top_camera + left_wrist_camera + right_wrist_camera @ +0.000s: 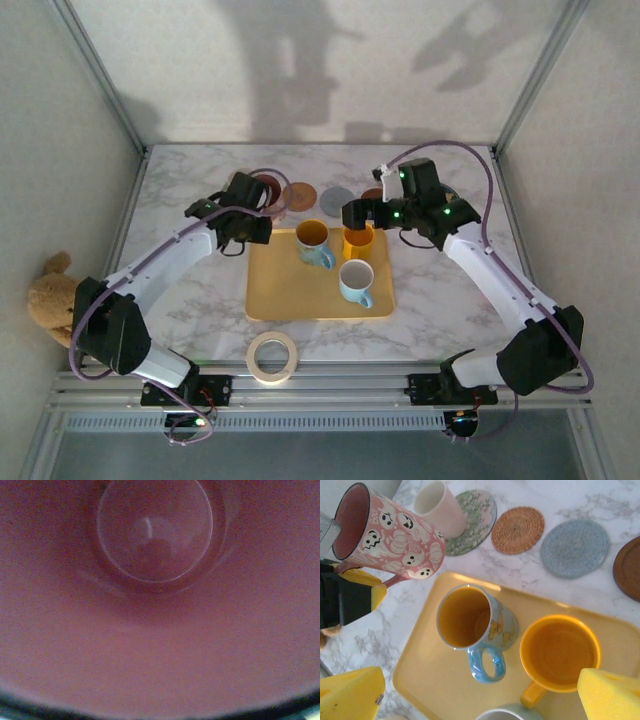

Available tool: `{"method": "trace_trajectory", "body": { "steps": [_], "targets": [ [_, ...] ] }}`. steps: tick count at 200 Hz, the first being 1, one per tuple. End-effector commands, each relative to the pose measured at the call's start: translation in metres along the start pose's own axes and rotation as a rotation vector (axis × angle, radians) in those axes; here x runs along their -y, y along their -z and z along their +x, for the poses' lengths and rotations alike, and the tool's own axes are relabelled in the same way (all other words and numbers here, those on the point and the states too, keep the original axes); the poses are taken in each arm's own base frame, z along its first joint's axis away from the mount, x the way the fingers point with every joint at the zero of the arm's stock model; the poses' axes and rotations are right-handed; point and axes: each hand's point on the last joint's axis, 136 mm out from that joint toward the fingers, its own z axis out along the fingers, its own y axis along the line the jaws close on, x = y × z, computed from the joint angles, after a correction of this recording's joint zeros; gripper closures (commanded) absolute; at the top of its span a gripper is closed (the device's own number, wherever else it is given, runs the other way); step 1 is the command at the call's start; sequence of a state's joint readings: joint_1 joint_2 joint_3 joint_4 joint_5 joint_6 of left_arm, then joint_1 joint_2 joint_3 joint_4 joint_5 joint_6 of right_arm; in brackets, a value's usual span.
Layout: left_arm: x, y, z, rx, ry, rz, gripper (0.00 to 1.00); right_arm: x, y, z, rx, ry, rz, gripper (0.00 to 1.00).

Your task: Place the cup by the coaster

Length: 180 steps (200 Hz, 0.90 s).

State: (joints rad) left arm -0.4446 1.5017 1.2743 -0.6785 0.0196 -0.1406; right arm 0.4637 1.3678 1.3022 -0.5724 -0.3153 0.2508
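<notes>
One pink cup, pinched in my left gripper, tilted above the worktop; the bare woven coaster lies just to its right. Right gripper spread wide over the tray.

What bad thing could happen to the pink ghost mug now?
The pink mug hangs tilted in the left pincer, so it might slip and drop onto the table. It is close beside the pale cup on the green coaster, so lowering it could knock that cup over.
</notes>
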Motion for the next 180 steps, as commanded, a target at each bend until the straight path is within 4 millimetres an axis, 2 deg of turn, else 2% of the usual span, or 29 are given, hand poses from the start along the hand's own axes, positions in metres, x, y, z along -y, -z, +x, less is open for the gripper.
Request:
{"method": "trace_trajectory", "body": {
  "steps": [1,33,91,137,180],
  "targets": [
    [0.005,0.019,-0.059,0.175,-0.024,-0.010,1.00,-0.005,0.009,-0.010,0.004,-0.004,0.018,0.01],
    [0.010,0.012,-0.081,0.181,-0.049,0.002,1.00,-0.004,0.017,-0.019,0.011,-0.004,0.056,0.01],
    [0.014,-0.024,-0.111,0.141,-0.098,0.015,1.00,0.012,0.012,-0.016,-0.029,-0.019,0.141,0.01],
    [0.008,-0.062,-0.114,0.069,-0.113,0.021,1.00,0.025,-0.004,-0.014,-0.046,-0.061,0.176,0.01],
    [0.015,-0.092,-0.114,0.026,-0.129,0.044,1.00,0.022,-0.020,-0.019,-0.032,-0.097,0.136,0.01]
  ]
}}
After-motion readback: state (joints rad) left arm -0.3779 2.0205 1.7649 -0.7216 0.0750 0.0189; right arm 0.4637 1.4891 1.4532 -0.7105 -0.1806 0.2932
